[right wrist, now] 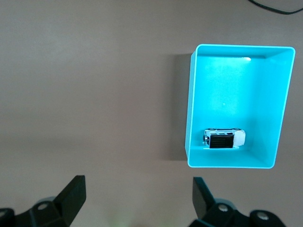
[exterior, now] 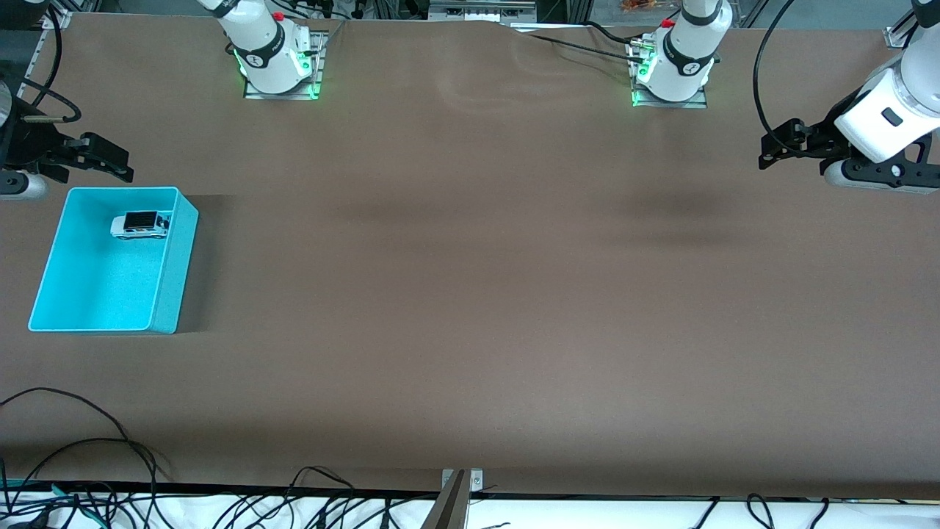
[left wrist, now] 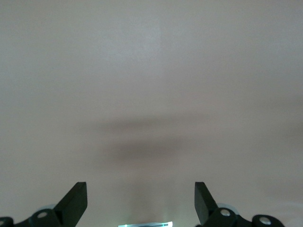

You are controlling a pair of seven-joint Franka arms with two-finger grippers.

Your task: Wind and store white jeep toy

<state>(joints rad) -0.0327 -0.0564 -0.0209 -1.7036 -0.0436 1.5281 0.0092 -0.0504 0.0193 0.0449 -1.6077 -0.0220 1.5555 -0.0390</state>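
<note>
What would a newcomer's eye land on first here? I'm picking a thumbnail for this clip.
The turquoise bin stands out on the brown table, at the right arm's end. Inside it sits the white jeep toy, close to the wall farthest from the front camera. Both arms wait with fingers open: the right gripper up beside the bin's corner, the left gripper over bare table at the left arm's end.

The front view is evenly and rather brightly lit from above. Soft blurred shadows are seen on the brown tabletop in the middle and upper right of the frame. A darker shadow is cast beside the turquoise bin. Green glow is noticed at the arm bases. The left wrist view is pale, washed out and out of focus.
</note>
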